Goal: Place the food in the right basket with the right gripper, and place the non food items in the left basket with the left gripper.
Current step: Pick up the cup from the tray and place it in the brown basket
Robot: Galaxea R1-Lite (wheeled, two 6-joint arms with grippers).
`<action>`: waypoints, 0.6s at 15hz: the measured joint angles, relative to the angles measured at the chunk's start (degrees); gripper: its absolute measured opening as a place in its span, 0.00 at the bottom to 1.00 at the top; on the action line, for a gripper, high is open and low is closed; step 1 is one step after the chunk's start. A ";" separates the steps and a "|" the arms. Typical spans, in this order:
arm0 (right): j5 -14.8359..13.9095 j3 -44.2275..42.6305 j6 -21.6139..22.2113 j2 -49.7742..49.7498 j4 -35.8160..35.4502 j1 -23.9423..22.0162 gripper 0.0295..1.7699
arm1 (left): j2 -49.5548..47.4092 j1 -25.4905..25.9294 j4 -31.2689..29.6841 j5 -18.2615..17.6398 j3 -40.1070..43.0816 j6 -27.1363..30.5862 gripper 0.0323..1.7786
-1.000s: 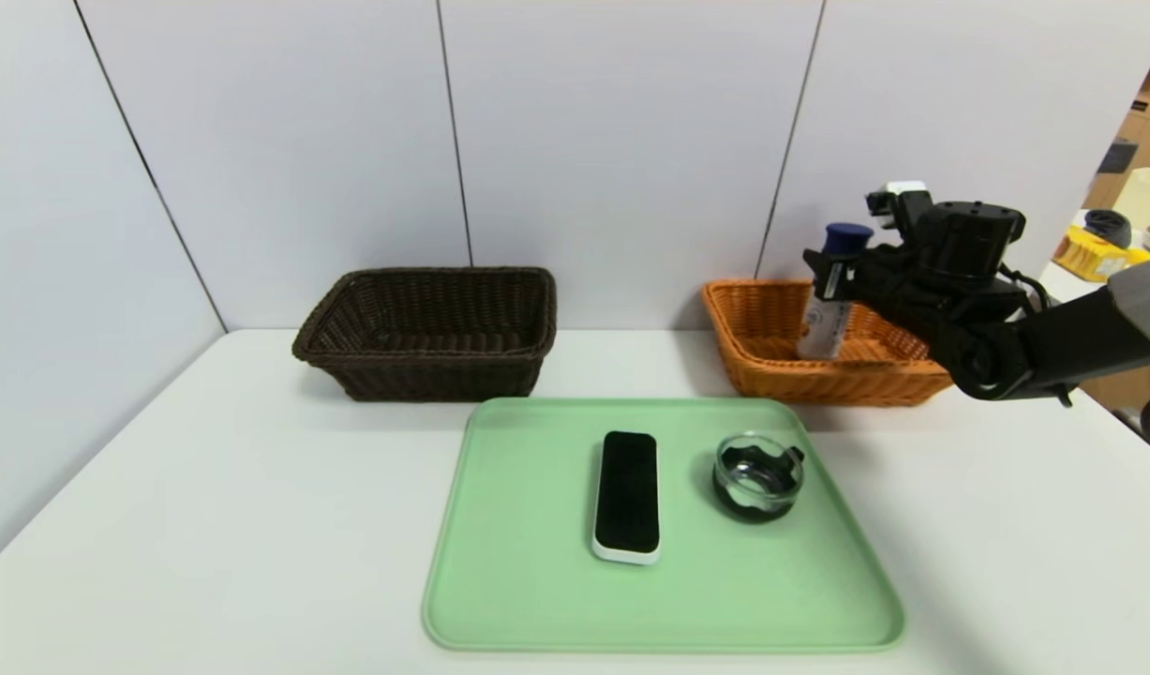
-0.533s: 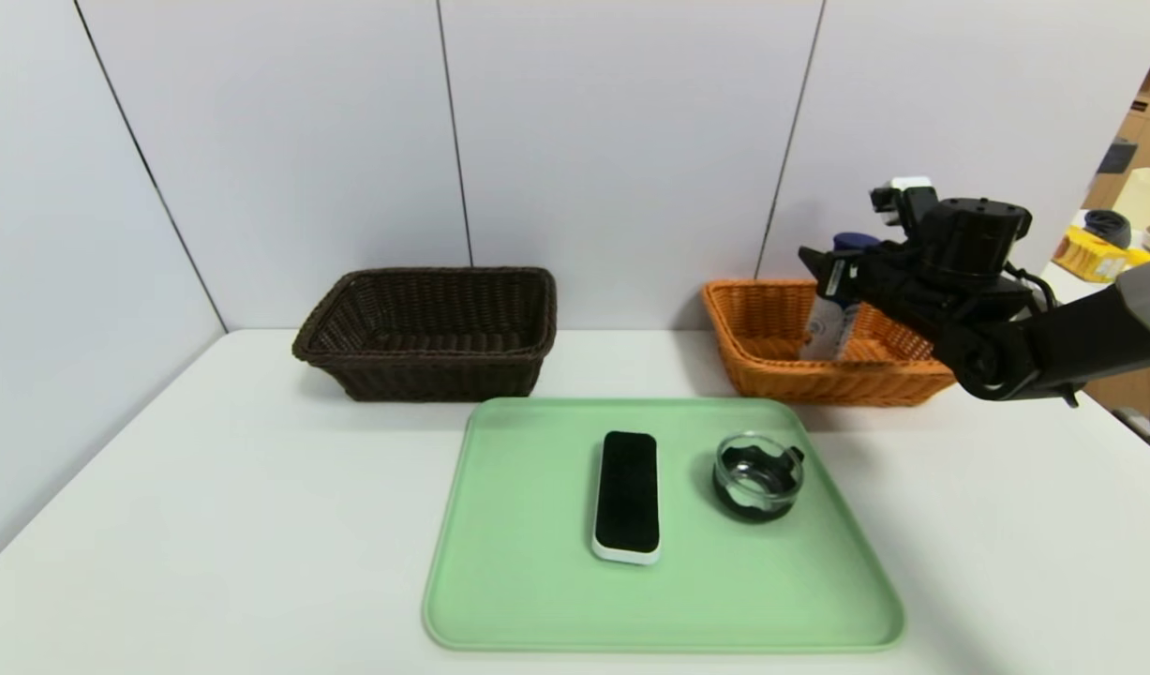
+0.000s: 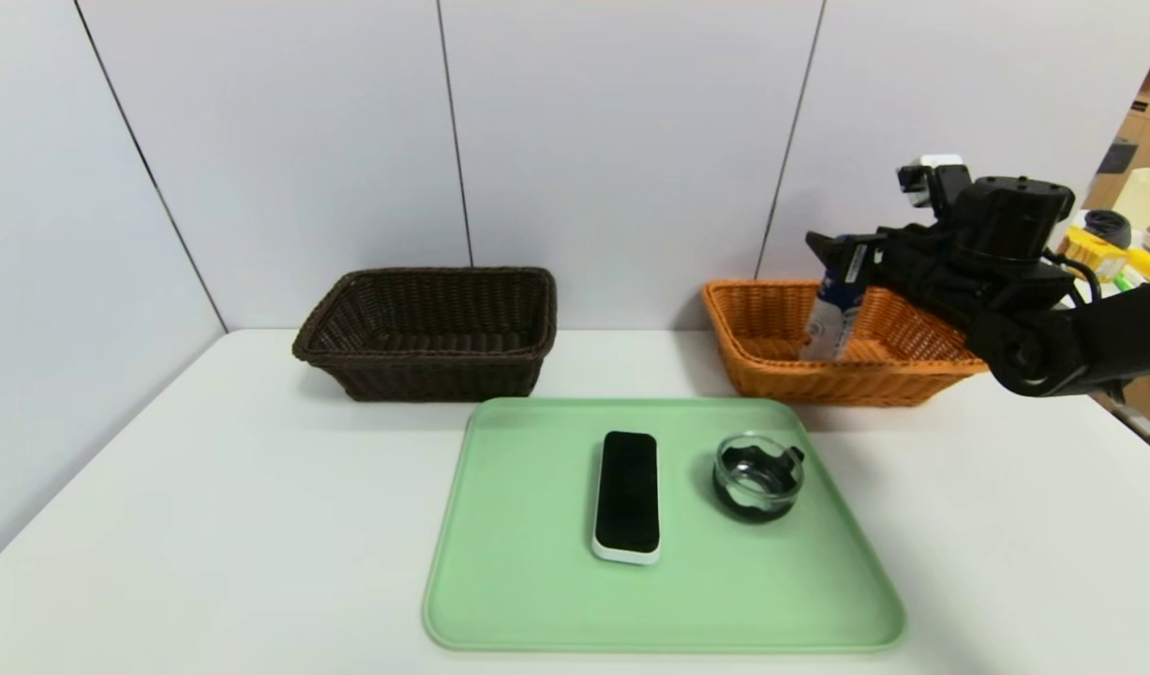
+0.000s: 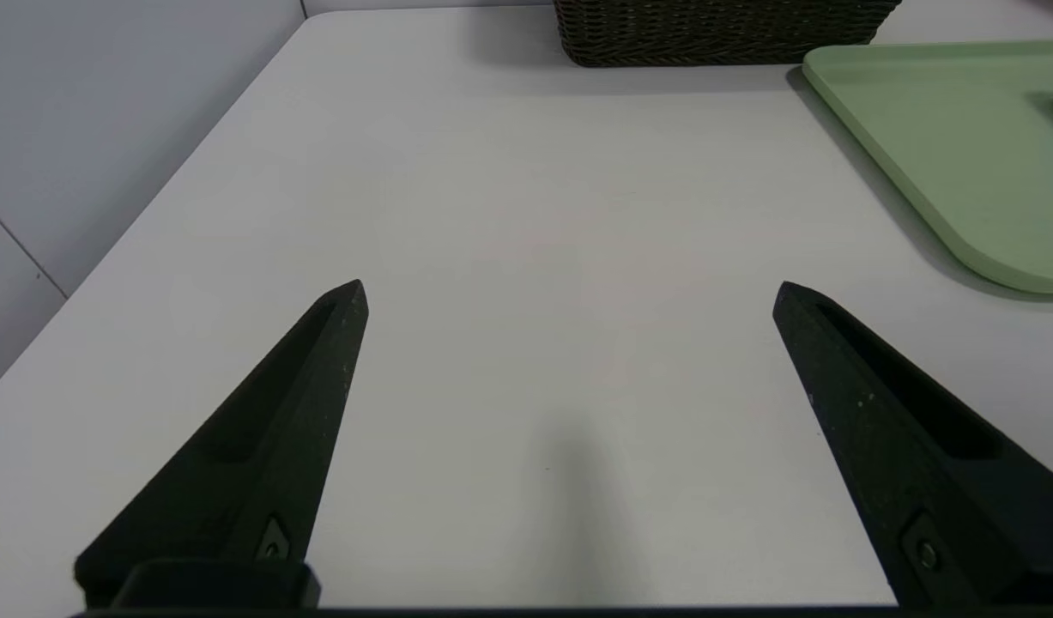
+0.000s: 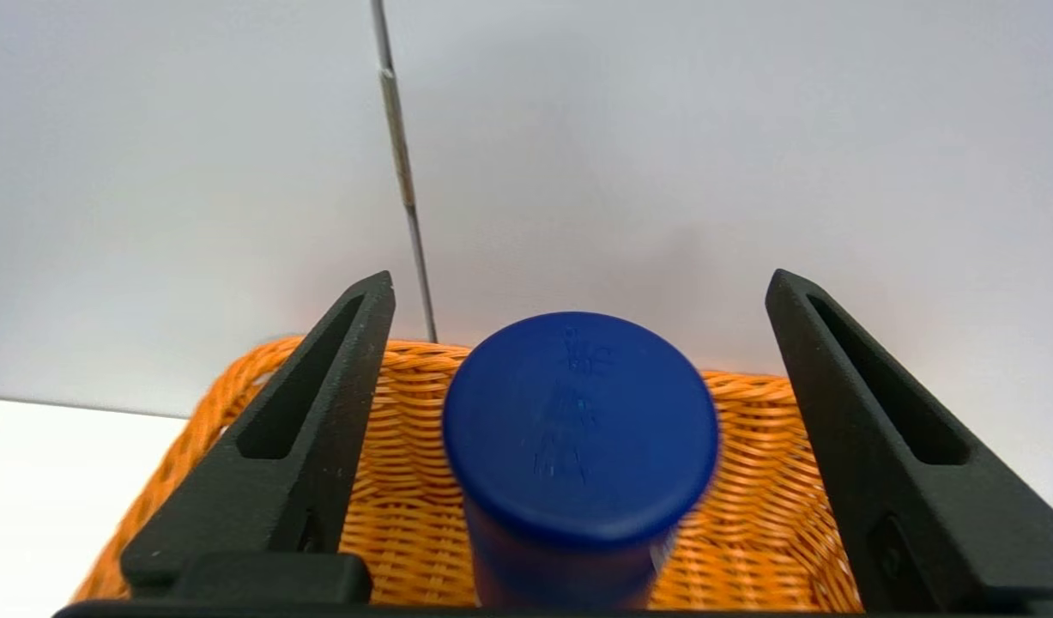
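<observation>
The idle left gripper (image 4: pixel 571 292) waits above the white counter (image 3: pixel 284 525), fingers spread. At the orange-tan wicker basket (image 3: pixel 846 386), the right gripper's 2 fingers stand spread around the white, blue-capped bottle (image 3: pixel 829 314); back off straight, brushing neither side.

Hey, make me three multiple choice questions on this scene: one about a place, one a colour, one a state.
1. Where is the drink bottle?
A) On the green tray
B) In the orange-tan basket
C) In the dark brown basket

2. What colour is the bottle's cap?
A) Blue
B) Red
C) Yellow

3. How is the right gripper?
A) Shut on the glass dish
B) Shut on nothing
C) Open around the bottle

1: B, the drink bottle stands tilted inside the orange-tan basket.
2: A, the cap shows plain blue.
3: C, the right gripper has its jaws apart, with gaps on both sides of the bottle.
</observation>
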 joint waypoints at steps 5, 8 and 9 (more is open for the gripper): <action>0.09 11.00 -0.07 -12.69 3.12 0.33 0.91 | 0.00 0.02 0.00 -0.02 0.00 0.00 0.95; 0.05 17.76 -0.22 -21.67 3.75 0.38 0.92 | 0.00 0.02 0.00 0.00 0.00 0.00 0.95; 0.05 20.04 -0.40 -24.81 3.79 0.38 0.93 | 0.00 0.02 0.00 -0.02 0.00 0.02 0.95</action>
